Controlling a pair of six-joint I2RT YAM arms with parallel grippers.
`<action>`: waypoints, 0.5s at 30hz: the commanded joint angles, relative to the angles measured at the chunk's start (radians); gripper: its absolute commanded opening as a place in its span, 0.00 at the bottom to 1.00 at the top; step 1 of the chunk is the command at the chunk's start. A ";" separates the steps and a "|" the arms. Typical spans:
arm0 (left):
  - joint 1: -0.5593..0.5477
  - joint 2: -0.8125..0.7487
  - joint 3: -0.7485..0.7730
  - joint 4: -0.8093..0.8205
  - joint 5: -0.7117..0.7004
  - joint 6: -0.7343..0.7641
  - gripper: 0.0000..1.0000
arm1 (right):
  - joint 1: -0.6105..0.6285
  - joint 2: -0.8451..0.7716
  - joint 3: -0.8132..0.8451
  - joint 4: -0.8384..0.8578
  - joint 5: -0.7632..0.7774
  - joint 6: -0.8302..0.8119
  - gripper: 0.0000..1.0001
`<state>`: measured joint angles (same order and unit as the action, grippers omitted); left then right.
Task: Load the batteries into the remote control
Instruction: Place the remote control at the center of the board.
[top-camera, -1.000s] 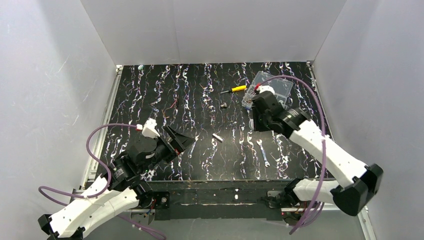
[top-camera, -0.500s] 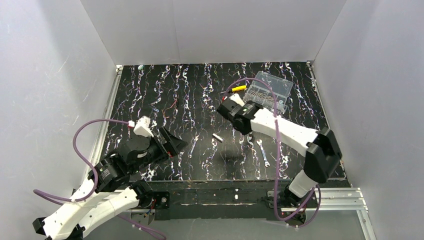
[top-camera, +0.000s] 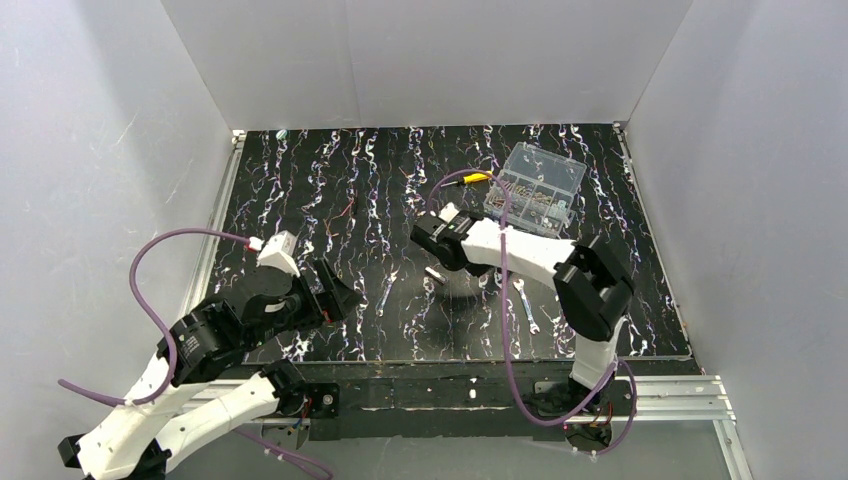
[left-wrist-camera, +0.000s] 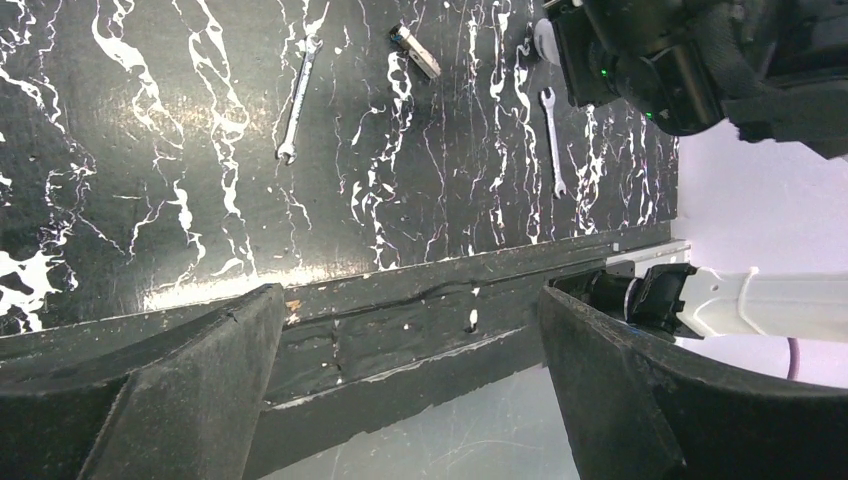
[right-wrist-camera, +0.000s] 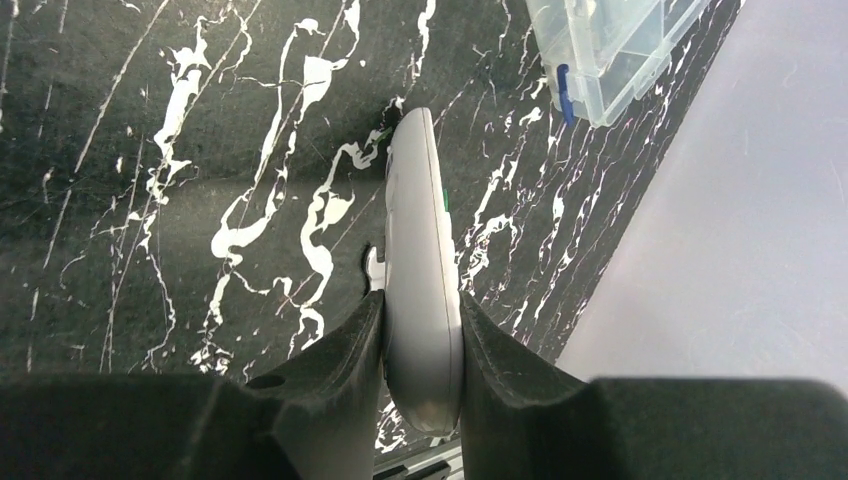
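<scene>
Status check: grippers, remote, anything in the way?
Left gripper open, empty. Right gripper shut on the remote control. Batteries not made out. Wrench on the table, partly hidden behind the remote in the wrist view.

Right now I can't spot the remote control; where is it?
Right wrist view: the remote control is clamped in the right hand, clear compartment box beyond it.

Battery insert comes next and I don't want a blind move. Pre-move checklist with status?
1. Remote control clamped in right gripper: ok.
2. Left gripper open, empty: ok.
3. Batteries located: cannot tell; no blue wrap visible, only a small pale cylinder on the table.
4. Battery compartment open and facing up: cannot tell; only the remote's narrow side shows.
5. Grippers apart: ok; the top view shows a gap between them.
</scene>
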<state>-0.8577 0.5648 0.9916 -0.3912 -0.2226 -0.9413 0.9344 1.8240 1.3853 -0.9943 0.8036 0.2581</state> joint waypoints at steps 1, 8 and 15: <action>0.001 -0.012 0.015 -0.057 -0.026 0.024 0.98 | 0.014 0.050 0.023 -0.006 0.074 0.008 0.01; 0.002 -0.010 0.007 -0.057 -0.007 0.012 0.98 | 0.043 0.143 0.031 -0.020 0.084 0.050 0.17; 0.002 -0.005 0.008 -0.056 0.007 0.012 0.98 | 0.062 0.177 0.031 0.003 0.061 0.060 0.38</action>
<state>-0.8577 0.5510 0.9916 -0.4103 -0.2184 -0.9382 0.9913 1.9823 1.3880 -1.0023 0.9165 0.2729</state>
